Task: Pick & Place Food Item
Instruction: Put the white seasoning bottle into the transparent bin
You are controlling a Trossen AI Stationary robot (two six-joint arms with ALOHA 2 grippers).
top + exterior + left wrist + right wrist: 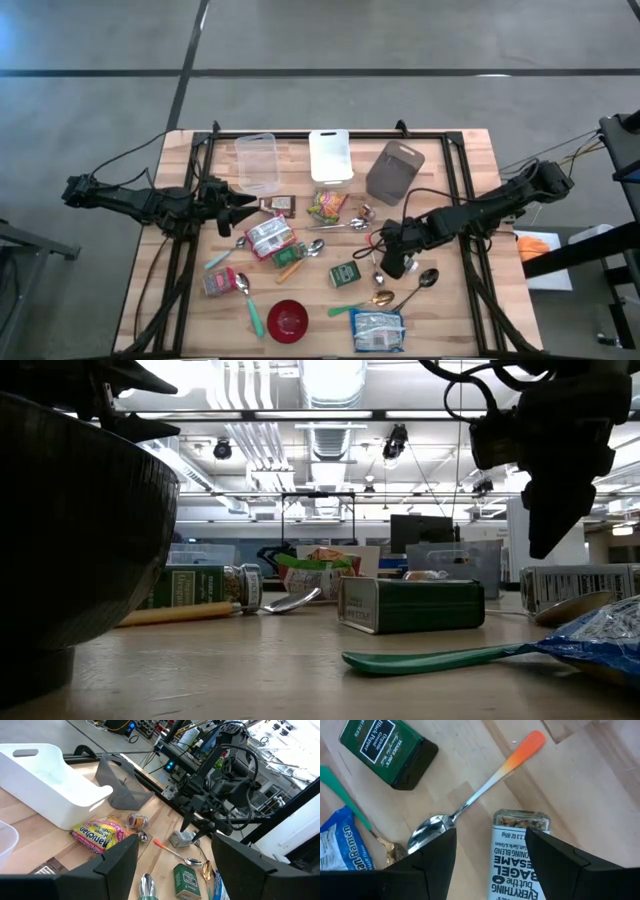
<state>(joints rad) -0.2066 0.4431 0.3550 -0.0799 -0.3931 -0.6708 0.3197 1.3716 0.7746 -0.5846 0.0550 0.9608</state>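
Observation:
A seasoning jar (520, 860) with a white "everything but the bagel" label lies on its side on the wooden table (450, 310), right of centre. My right gripper (490, 870) hangs open just above it, pointing steeply down, one finger to each side; in the low view its fingertips (545, 545) stop short of the jar (580, 588). A green tin (387, 750) and a yellow snack bag (97, 834) lie nearby. My left gripper (175, 870) waits open and about level above the table's left half (250, 207).
An orange-handled spoon (485, 790) lies right beside the jar. A clear tub (258, 162), a white bin (331, 155) and a grey bin (394, 171) stand along the far edge. A red bowl (288, 319), a blue ramen packet (378, 329) and several spoons lie near the front.

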